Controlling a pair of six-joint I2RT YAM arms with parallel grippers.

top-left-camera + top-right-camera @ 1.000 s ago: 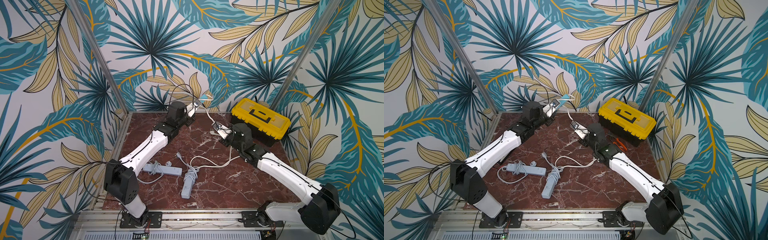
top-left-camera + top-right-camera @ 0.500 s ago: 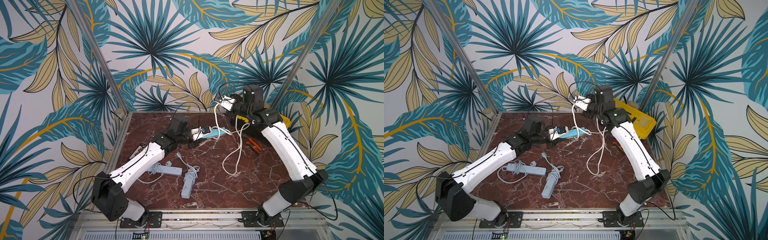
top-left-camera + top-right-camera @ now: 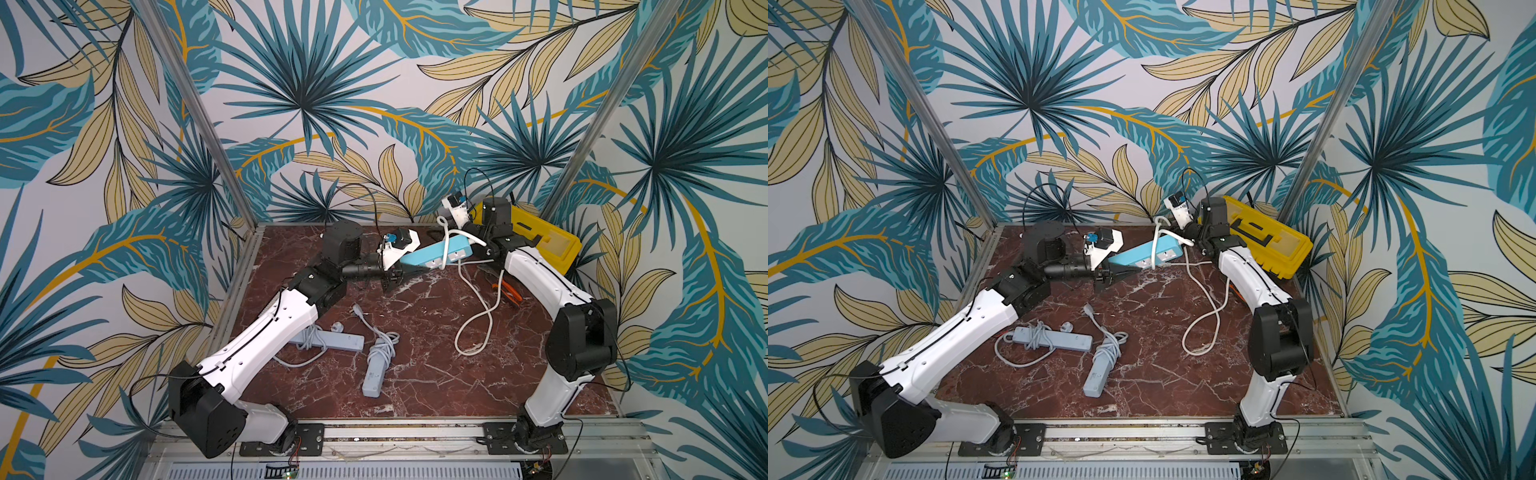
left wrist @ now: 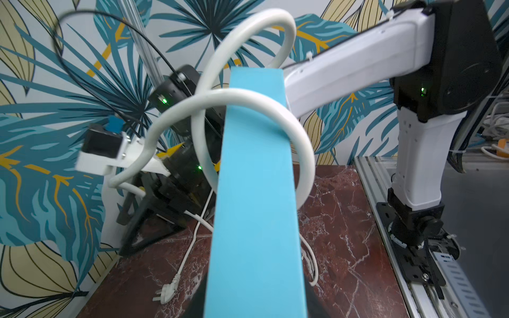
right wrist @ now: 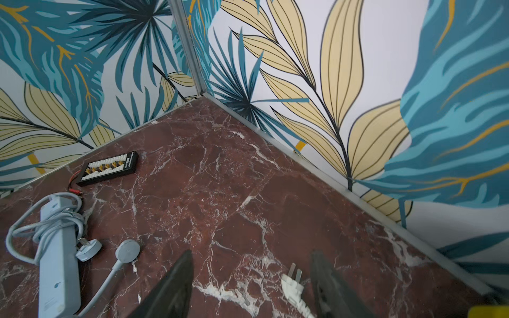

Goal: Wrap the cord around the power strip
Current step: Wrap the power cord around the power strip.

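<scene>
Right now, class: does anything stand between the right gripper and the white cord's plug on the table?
Nothing visible does. The right gripper hangs open over the table, and the plug lies uncovered below, between its fingers in the wrist view. The cord itself loops round the strip in the left gripper.

Cord (image 4: 261, 100) around power strip (image 4: 256, 192), apparently twice

Left arm (image 3: 266, 336) and right arm (image 3: 540, 278): white shells, chunky black joints, thin black cables. The right gripper (image 5: 252, 253) shows dark, pointed fingers (image 5: 170, 289).
</scene>
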